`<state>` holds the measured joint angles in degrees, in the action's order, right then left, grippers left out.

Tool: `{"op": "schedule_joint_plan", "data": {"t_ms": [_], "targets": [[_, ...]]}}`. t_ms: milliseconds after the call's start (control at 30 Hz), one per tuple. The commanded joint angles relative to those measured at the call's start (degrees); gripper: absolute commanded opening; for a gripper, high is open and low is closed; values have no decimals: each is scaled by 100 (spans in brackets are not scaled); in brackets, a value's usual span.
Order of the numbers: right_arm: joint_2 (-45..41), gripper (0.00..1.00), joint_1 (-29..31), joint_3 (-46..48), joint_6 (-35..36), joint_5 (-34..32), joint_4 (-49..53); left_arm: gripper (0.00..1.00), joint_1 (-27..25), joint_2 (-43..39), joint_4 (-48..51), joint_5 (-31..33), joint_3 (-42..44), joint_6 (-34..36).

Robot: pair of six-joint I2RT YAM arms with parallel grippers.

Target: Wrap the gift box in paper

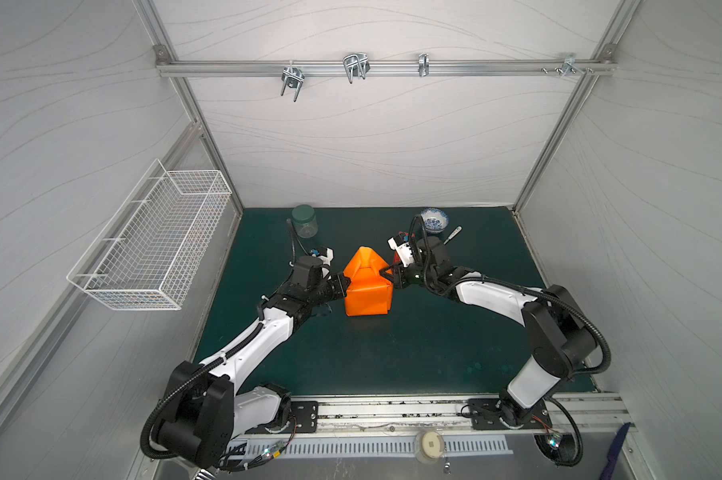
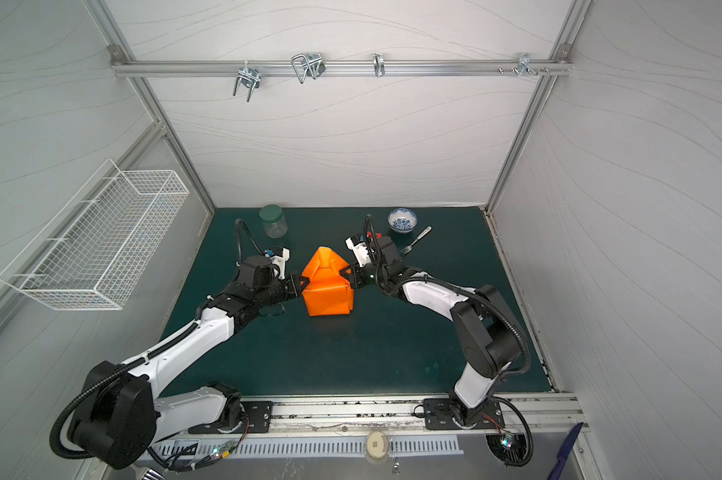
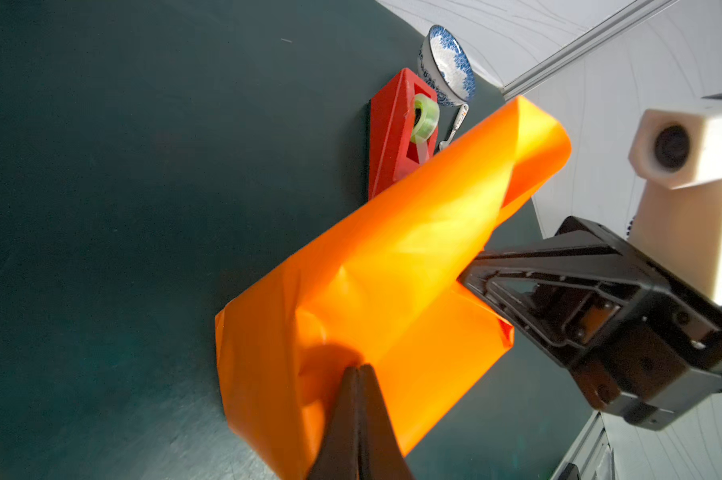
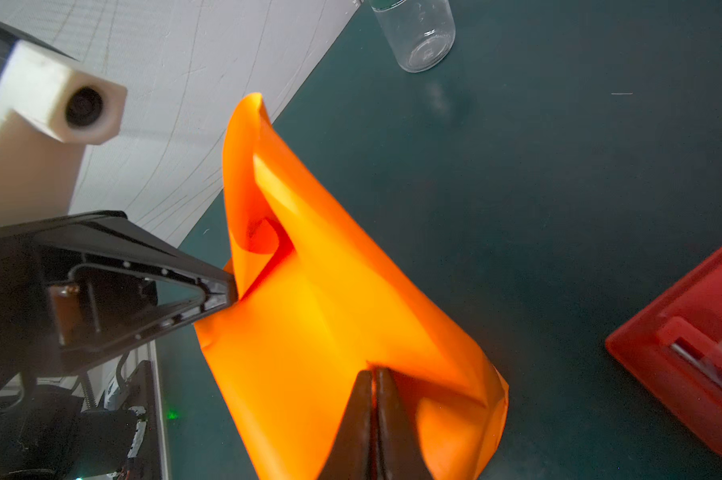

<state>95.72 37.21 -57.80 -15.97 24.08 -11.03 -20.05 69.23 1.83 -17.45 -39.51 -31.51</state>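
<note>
Orange paper (image 1: 367, 286) (image 2: 328, 286) standing as a block-shaped bundle near the middle of the dark green desk (image 1: 392, 353), directly between the two arms. Its near part is folded into flat faces with creased corners. Its far end rises as a loose, open, peaked flap (image 4: 247, 174). The gift box is hidden by the paper in every view.

Left pincer (image 1: 346, 282) (image 3: 359, 368): jaws closed together, tip touching the bundle's left side. Right pincer (image 1: 386, 275) (image 4: 374, 372): jaws likewise closed, tip meeting the right side at a crease. Each wrist view also shows the opposite pincer (image 3: 465, 278) (image 4: 230, 291) as a closed wedge against the paper. Whether either one nips a fold of paper between its tips cannot be told.

Red tape dispenser (image 3: 392, 137), holding a roll of clear tape, stands on the desk beyond the bundle, near the right arm. Further back lie a blue-and-white bowl (image 2: 401, 220) and, just beside it, a fork (image 2: 415, 240). Glass jar (image 1: 304, 221) with a green lid stands at the far left of the desk. White wire basket (image 1: 151, 241) hangs on the left wall.
</note>
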Motion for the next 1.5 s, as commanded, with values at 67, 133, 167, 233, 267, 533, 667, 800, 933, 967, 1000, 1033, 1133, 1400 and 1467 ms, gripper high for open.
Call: {"op": "schedule_joint_plan", "data": {"t_ms": [67, 133, 167, 233, 267, 533, 667, 800, 933, 967, 1000, 1033, 1133, 1400, 1467], "targets": [[131, 9, 67, 58, 142, -45, 409, 2, -34, 297, -165, -17, -438, 162], [130, 9, 67, 67, 154, -46, 408, 2, -34, 383, -204, -10, -470, 163], [122, 9, 67, 75, 163, -59, 417, 2, -31, 425, -209, 0, -504, 162], [114, 9, 67, 85, 171, -55, 408, 2, -29, 505, -223, 14, -565, 162], [113, 9, 62, 85, 168, -60, 408, 2, -38, 544, -222, 15, -592, 160], [140, 9, 67, 67, 182, -26, 395, 4, -36, 871, -262, 119, -855, 175], [113, 9, 65, 45, 235, -65, 442, 4, -34, 1009, -297, 123, -875, 197], [113, 9, 64, -16, 254, -67, 487, 4, -35, 964, -338, 119, -731, 191], [113, 9, 59, -124, 235, -58, 503, 4, -34, 874, -366, 172, -535, 189], [115, 10, 60, -164, 204, -20, 497, 4, -34, 860, -375, 172, -507, 193], [113, 10, 54, -201, 178, -1, 492, 4, -33, 848, -401, 163, -473, 180], [113, 11, 53, -246, 145, 39, 479, 4, -34, 832, -410, 155, -440, 189], [138, 12, 54, -377, 63, 125, 441, 4, -36, 812, -420, 151, -409, 189], [456, 13, 68, -753, 23, 223, 499, 4, -34, 768, -422, 112, -382, 204], [542, 13, 75, -827, 58, 212, 578, 4, -34, 768, -435, 106, -382, 206]]}}
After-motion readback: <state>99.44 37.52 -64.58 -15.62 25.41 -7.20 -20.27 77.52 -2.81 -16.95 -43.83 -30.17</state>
